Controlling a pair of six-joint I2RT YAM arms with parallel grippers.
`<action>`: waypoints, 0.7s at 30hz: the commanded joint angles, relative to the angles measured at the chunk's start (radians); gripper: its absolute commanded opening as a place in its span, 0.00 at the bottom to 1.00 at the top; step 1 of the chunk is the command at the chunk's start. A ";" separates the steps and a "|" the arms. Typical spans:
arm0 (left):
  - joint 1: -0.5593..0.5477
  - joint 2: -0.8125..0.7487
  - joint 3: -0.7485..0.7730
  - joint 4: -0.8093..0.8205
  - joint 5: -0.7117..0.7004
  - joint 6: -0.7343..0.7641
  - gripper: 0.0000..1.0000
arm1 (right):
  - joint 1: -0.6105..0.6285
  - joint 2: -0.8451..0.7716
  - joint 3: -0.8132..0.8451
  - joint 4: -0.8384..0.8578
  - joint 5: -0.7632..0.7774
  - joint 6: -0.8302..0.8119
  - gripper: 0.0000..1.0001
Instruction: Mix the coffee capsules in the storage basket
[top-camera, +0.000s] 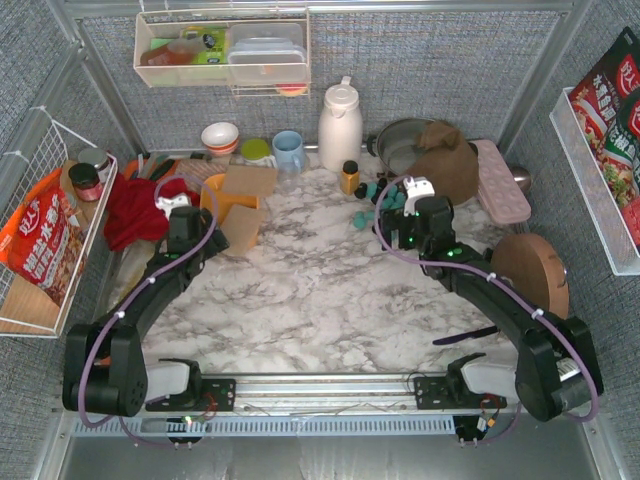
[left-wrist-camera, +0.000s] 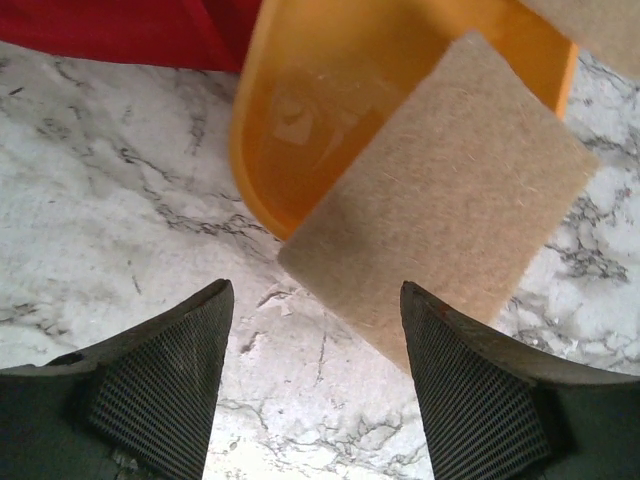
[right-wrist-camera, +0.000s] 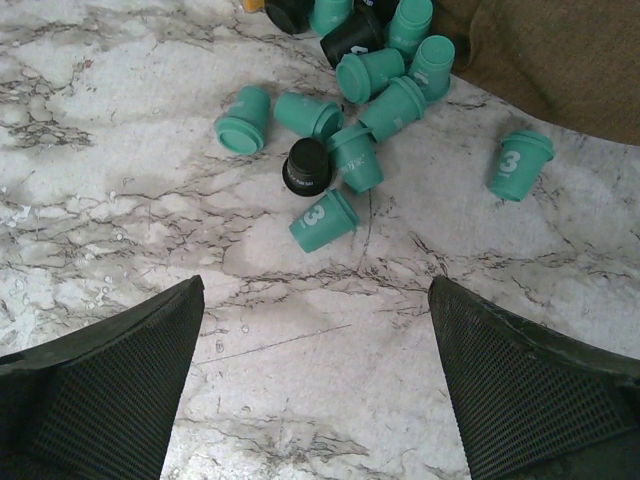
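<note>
Nearest you, the left gripper (left-wrist-camera: 318, 300) hangs over the marble table (left-wrist-camera: 120, 200), jaws apart, nothing between them. The right gripper (right-wrist-camera: 315, 295) is the same: spread wide, empty, over bare marble. Just beyond the left one sits the storage basket (left-wrist-camera: 300, 120), on the left side, with a beige pad (left-wrist-camera: 450, 190) lying across its near corner. No pods show in the part you can see. Beyond the right one, the coffee capsules (right-wrist-camera: 310, 113) lie loose on the table, right of centre, mostly teal, a few black, well apart from the basket. My read: barely started. The pods have to get into the basket, and the mixing is all left.
</note>
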 joint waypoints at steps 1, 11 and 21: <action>-0.025 -0.025 -0.039 0.145 0.046 0.061 0.76 | 0.009 0.015 0.008 0.009 0.025 -0.022 0.99; -0.055 -0.075 -0.125 0.250 0.020 -0.048 0.74 | 0.019 0.065 0.027 0.004 0.045 -0.034 0.99; -0.087 -0.046 -0.212 0.351 0.000 -0.138 0.79 | 0.023 0.069 0.028 0.003 0.048 -0.035 0.99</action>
